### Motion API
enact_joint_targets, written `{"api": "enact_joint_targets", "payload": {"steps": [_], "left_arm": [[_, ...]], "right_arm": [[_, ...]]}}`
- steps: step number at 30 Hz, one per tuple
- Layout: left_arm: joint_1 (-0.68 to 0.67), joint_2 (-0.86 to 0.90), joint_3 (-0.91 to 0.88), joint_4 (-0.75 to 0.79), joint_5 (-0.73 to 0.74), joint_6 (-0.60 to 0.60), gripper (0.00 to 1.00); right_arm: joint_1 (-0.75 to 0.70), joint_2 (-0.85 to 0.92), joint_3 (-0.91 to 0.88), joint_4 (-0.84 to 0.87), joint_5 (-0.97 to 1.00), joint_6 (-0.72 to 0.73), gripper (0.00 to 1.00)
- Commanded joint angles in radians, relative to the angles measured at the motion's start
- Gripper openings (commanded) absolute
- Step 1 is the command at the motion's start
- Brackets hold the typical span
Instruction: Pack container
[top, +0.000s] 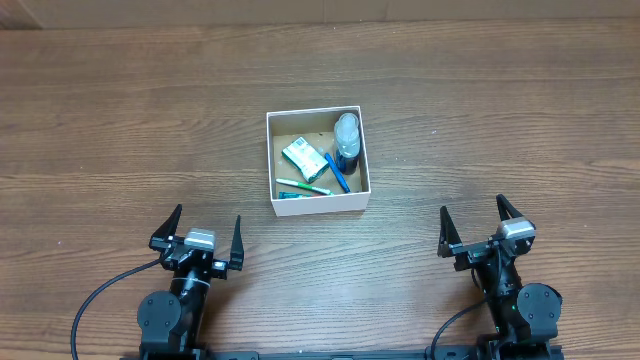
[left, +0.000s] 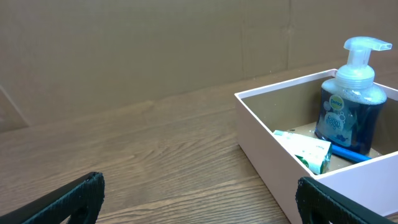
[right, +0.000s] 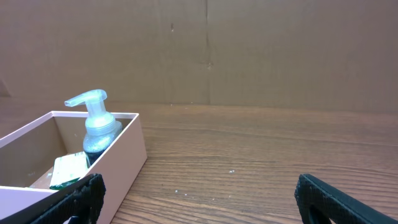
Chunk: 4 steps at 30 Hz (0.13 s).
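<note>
Two claws (top: 208, 214) (top: 472, 205) spread, container (top: 318, 206) ahead between them

1. The container (top: 320, 206) sits mid-table (top: 120, 120).
2. In it: bottle (top: 346, 142) at the right wall, carton (top: 302, 159) to its left, pens (top: 303, 185) nearer the arms.
3. The left gripper (top: 208, 216) and right gripper (top: 472, 205) flank it, well apart.

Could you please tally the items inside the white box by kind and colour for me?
Pump bottle: 1
Green-and-white packet: 1
Blue stick: 1
Green stick: 1
Total: 4 in the container; a teal bit by its front wall is too small to tell.
</note>
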Motion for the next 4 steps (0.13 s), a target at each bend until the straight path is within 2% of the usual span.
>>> {"api": "enact_joint_targets", "payload": {"steps": [1,4], "left_arm": [[0.010,-0.009,-0.003,-0.003,-0.007,-0.018,1.00],[0.010,-0.009,-0.003,-0.003,-0.006,-0.018,1.00]], "right_arm": [[-0.004,-0.012,-0.010,0.004,0.007,0.006,1.00],[-0.004,-0.012,-0.010,0.004,0.007,0.006,1.00]]}}
